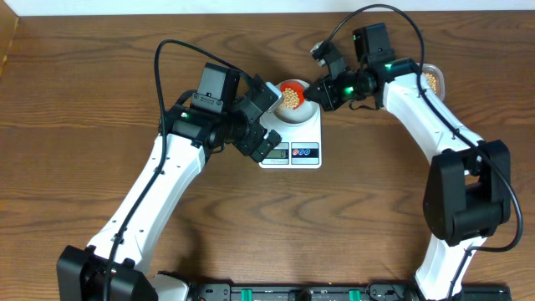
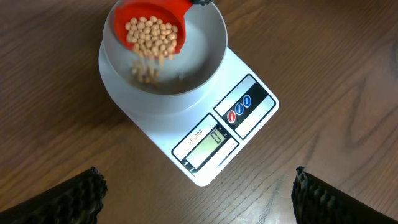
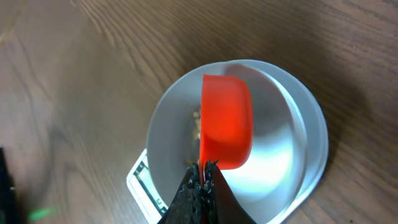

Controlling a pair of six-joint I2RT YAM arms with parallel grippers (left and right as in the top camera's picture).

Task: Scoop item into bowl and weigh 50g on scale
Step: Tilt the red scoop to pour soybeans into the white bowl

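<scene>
Left gripper (image 2: pixel 199 198) hangs wide open and empty on the left side of the scale (image 2: pixel 249 124), which sits mid-table toward the far edge. The bowl (image 2: pixel 205 56) is on the scale's far end. Over it the red scoop (image 2: pixel 149 18) is tipped, beans (image 2: pixel 152 34) spilling in. Its handle runs back to the right gripper (image 3: pixel 200 180), clamped shut on it. So the right arm's doing the pouring, and nothing's in the way. The bean tub (image 1: pixel 433 79) sits further right.

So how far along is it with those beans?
The bowl sits on the scale: done. In hand: the right gripper tips a scoop, beans spilling into the bowl. Still to do: only a few beans are in, so more pouring until the scale reads fifty grams.
</scene>
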